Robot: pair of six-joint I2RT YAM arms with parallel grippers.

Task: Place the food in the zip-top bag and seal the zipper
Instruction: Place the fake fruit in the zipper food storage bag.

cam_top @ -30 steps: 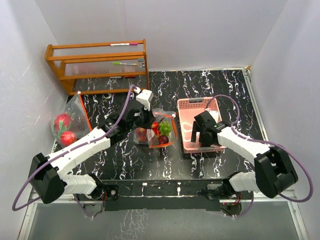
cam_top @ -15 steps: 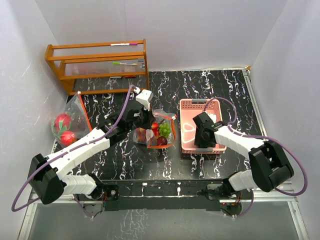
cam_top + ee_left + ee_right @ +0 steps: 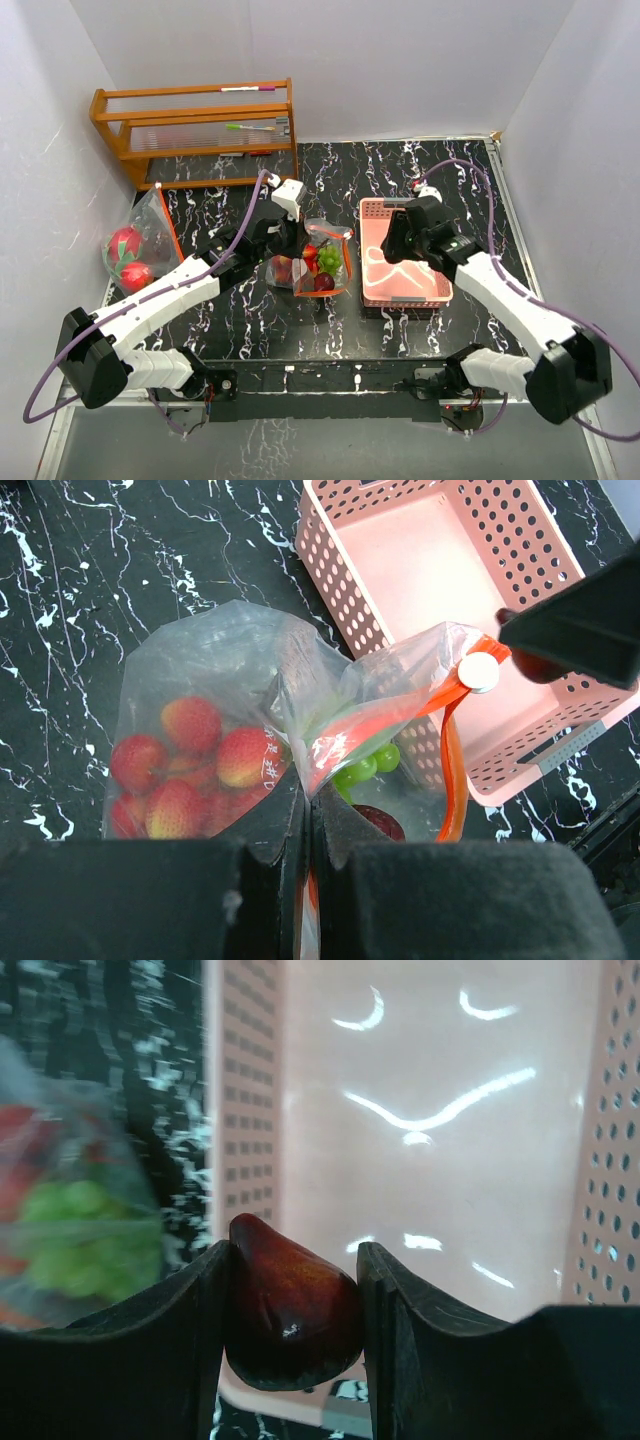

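Observe that the right gripper (image 3: 292, 1260) is clamped on a dark red fruit (image 3: 290, 1310), held above the pink basket (image 3: 250, 1110) near its left wall. The left gripper (image 3: 308, 815) pinches the rim of the zip-top bag (image 3: 220, 660) (mouth raised, orange zipper (image 3: 452, 770) unsealed), which stands just beside the basket. You will find red fruits (image 3: 190, 725) and green grapes (image 3: 362, 768) inside the bag.
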